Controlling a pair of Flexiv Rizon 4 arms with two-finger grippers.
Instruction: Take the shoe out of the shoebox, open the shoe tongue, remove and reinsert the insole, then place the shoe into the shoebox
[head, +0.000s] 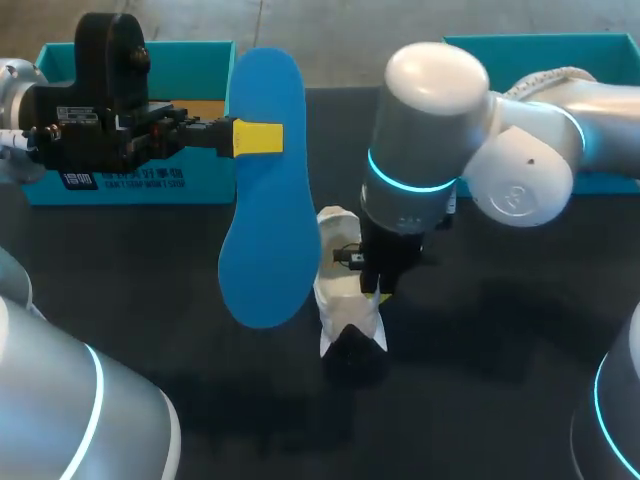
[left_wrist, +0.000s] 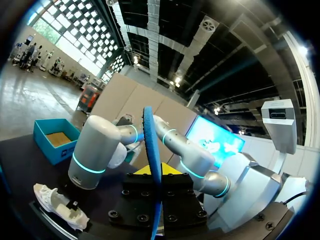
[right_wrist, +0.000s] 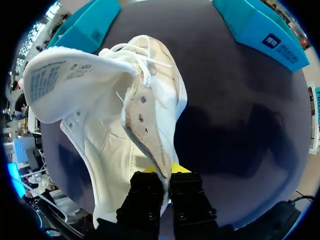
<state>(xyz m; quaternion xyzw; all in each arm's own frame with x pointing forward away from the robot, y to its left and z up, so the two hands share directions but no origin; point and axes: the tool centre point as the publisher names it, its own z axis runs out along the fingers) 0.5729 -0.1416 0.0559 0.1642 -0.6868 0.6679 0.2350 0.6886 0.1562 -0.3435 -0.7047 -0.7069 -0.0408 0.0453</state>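
Observation:
A blue insole (head: 265, 200) hangs in the air over the table's left middle, its heel end pinched by my left gripper (head: 257, 137), which is shut on it. Seen edge-on in the left wrist view, the insole (left_wrist: 151, 150) stands upright between the left gripper (left_wrist: 153, 172) tips. The white shoe (head: 345, 295) sits on the dark table at the centre. My right gripper (head: 378, 290) is shut on the shoe's side wall. In the right wrist view the right gripper (right_wrist: 166, 176) clamps the eyelet edge of the shoe (right_wrist: 110, 135), and the tongue (right_wrist: 60, 80) is folded up and out.
A teal shoebox (head: 130, 188) stands at the back left behind my left arm. Another teal box part (head: 600, 48) lies at the back right behind my right arm. The dark tabletop (head: 500, 330) spreads in front and to the right of the shoe.

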